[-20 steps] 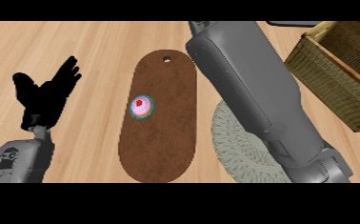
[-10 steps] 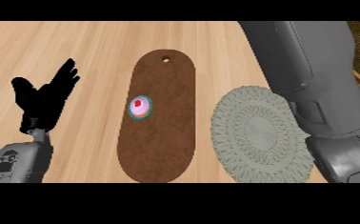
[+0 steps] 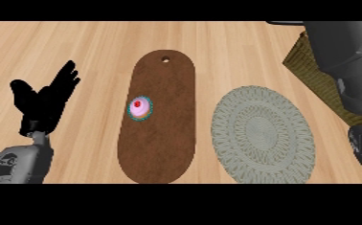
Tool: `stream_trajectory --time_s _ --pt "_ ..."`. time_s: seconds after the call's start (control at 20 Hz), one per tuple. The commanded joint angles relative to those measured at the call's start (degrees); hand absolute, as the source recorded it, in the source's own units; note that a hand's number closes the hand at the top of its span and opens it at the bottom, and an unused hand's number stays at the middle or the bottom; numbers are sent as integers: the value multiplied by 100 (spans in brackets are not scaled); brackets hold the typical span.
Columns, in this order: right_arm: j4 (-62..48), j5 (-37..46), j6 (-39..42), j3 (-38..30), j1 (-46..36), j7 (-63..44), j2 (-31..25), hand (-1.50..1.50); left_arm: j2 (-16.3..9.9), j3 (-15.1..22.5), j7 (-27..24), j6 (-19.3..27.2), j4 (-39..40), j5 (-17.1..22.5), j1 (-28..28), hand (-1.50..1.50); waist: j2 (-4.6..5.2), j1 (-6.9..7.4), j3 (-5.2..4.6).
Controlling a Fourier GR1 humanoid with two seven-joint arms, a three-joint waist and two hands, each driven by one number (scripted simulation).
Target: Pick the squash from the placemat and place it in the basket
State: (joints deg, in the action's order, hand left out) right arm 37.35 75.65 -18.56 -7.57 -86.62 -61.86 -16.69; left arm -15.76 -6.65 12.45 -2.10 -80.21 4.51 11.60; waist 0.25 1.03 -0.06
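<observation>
Left hand (image 3: 44, 102) resting at left edge, fingers straight, released. Right forearm (image 3: 338, 47) at right edge over basket (image 3: 311, 68); right fingers hidden, cannot tell. Squash unseen. Placemat (image 3: 263, 135) bare; cupcake (image 3: 140, 108) on brown board (image 3: 159, 138), wooden tabletop (image 3: 92, 47).

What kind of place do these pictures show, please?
Probably a kitchen counter or dining surface: a light wooden top carries a brown cutting board with a small cupcake on it, a round woven placemat, and a wicker basket at the right edge.
</observation>
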Motion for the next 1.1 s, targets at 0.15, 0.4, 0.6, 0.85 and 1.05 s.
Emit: stream_trajectory --time_s 0.15,0.4,0.6,0.85,1.05 --pt "41 121 -124 -221 440 -312 -387 150 -285 -264 198 -296 -66 260 39 0 -31 -74 5" --pt "126 -72 -77 -377 872 243 -696 150 -215 -212 127 -193 42 86 96 0 -19 -63 5" --pt "849 -526 -473 -630 1701 583 -639 150 -208 -328 -5 -174 197 104 79 0 -34 -129 8" --pt "989 -684 -681 -750 2253 1046 -918 150 -72 -128 172 -80 -314 -52 -179 0 -26 -61 9" --pt "1137 -327 -1358 -1007 2634 233 -907 -150 82 -131 212 51 101 -47 257 0 -15 -141 10"
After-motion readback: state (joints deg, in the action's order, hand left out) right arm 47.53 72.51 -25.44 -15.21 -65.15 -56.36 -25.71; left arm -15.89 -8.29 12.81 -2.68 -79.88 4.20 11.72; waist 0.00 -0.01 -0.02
